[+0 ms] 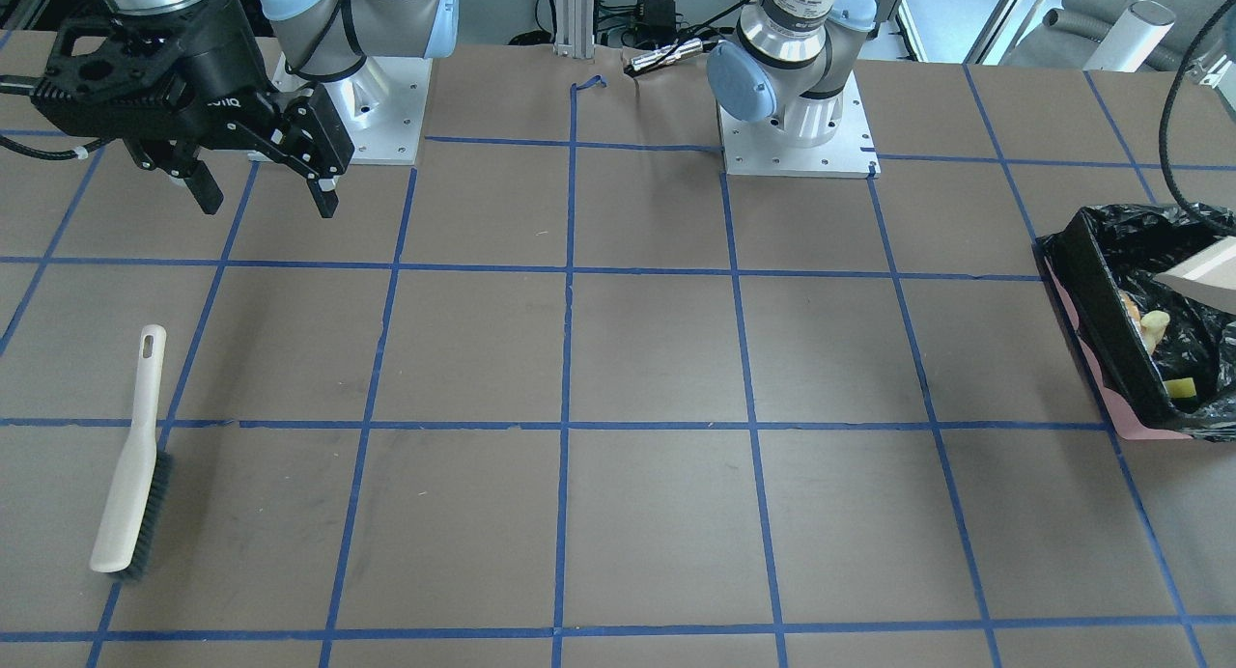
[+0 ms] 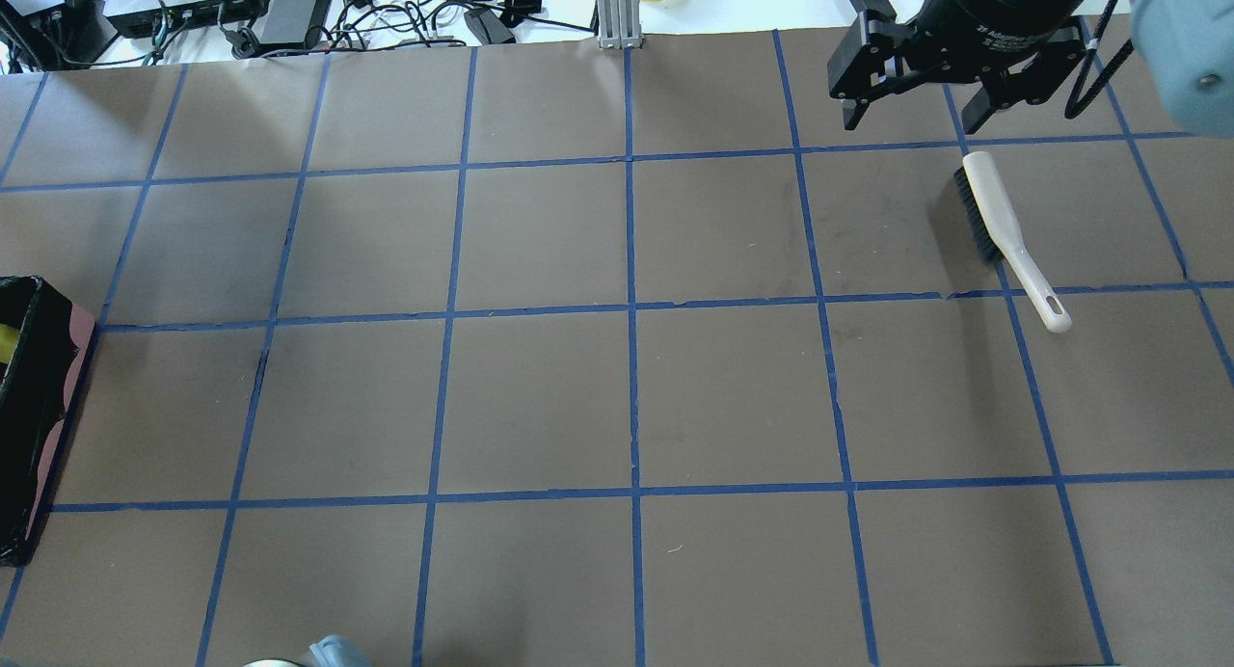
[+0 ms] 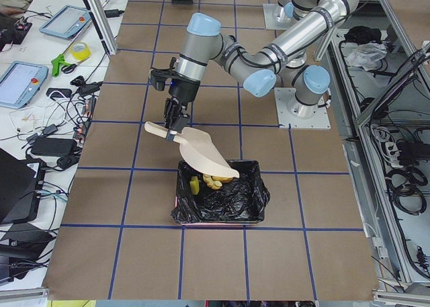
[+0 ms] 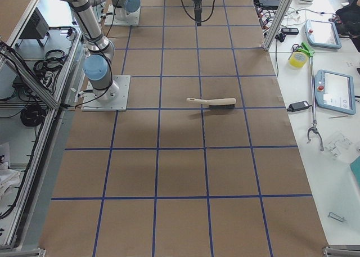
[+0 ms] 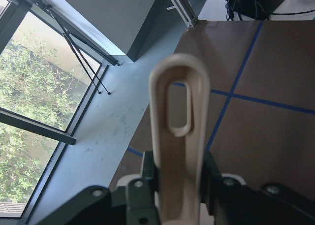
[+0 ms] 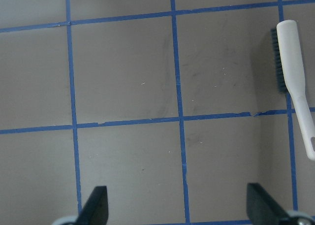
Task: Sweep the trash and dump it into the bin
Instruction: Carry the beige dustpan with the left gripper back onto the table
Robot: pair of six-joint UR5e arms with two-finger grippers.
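Currently the left gripper is clamped on the handle of the beige dustpan. In the left wrist view its fingers press against both sides of the handle. The pan is tilted, mouth down, over the bin, with its front lip just inside the bin's rim.

The bin stands at the table's end on the robot's left. It is pink and lined with a crinkled black bag.

The trash lies inside the bin on the bag. The front view shows a pale cream piece and a yellow-green wedge. An orange-brown piece appears to sit beside the cream one, but the pan's edge partly hides it.

The right gripper hangs above the table on the robot's right. Its jaws are spread wide and hold nothing.

The brush lies flat on the table near that gripper and apart from it. Its dark bristles point sideways.
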